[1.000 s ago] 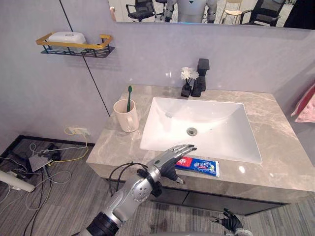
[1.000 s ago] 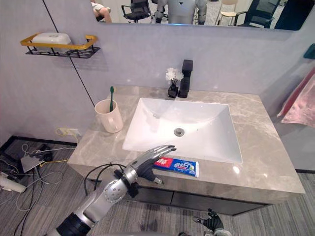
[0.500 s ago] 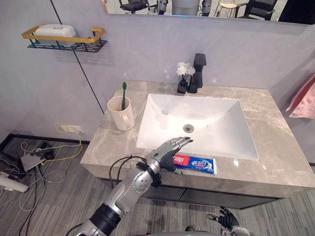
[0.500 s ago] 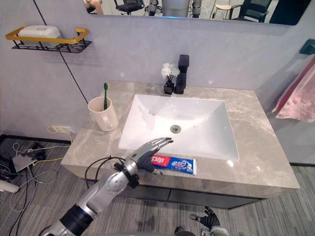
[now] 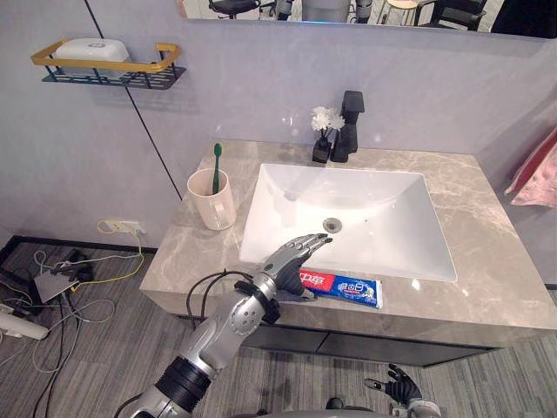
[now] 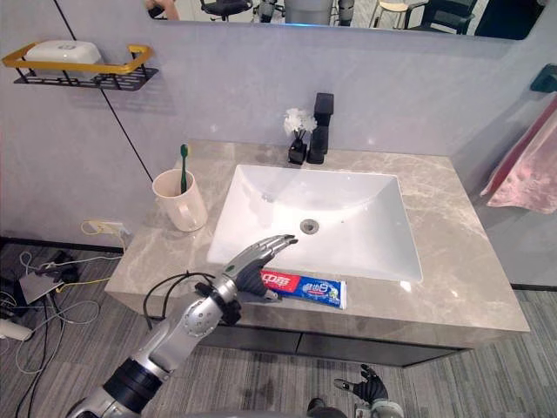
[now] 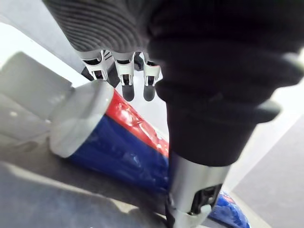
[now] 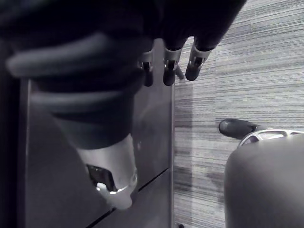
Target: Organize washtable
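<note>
A red and blue toothpaste tube [image 5: 339,286] lies flat on the front edge of the grey marble washtable [image 5: 487,287], in front of the white sink [image 5: 348,218]. My left hand [image 5: 291,259] is open, fingers stretched over the cap end of the toothpaste tube [image 7: 109,137], thumb beside it. A cream cup [image 5: 211,198] holding a green toothbrush [image 5: 216,165] stands left of the sink. My right hand [image 5: 393,383] hangs low near the floor, fingers relaxed.
A black faucet [image 5: 349,124] and a small vase of white flowers [image 5: 323,129] stand behind the sink. A wall rack [image 5: 109,65] with a white soap dish hangs at upper left. A pink towel [image 5: 538,174] hangs at the right.
My left hand has moved slightly left over the cap end of the tube. The camera view has shifted slightly.
</note>
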